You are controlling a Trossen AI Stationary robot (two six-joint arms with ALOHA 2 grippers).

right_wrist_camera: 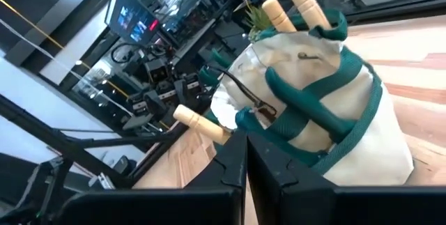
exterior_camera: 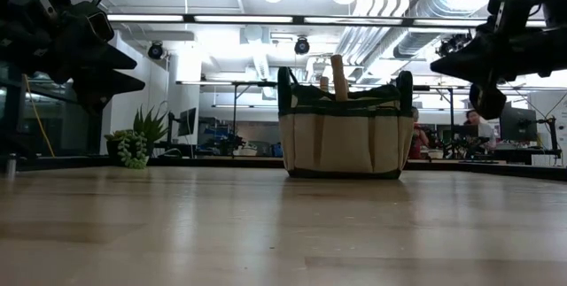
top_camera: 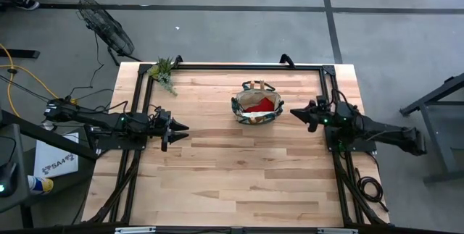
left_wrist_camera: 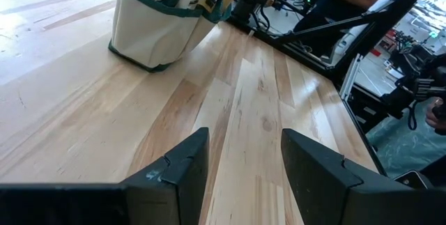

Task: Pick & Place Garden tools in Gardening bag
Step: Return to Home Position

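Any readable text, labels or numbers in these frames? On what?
"SA4": on the white panel beside the table, high view; the characters after it are too small to read.
Monitor in the room, right wrist view: blurred, unreadable.
Gardening bag: no lettering visible.

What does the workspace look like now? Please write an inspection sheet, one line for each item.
Surface: wooden table, no spill seen.
Job's things: gardening bag upright on the table; red glove and wooden handles inside it.
Clutter: plant sprig at the table's top-left corner in the high view.
Grippers: left gripper open, right gripper shut; both empty, apart from the bag.
Cables: yellow cable on the floor; black cable by the right frame.
Surroundings: fan on the floor; person beyond the table.
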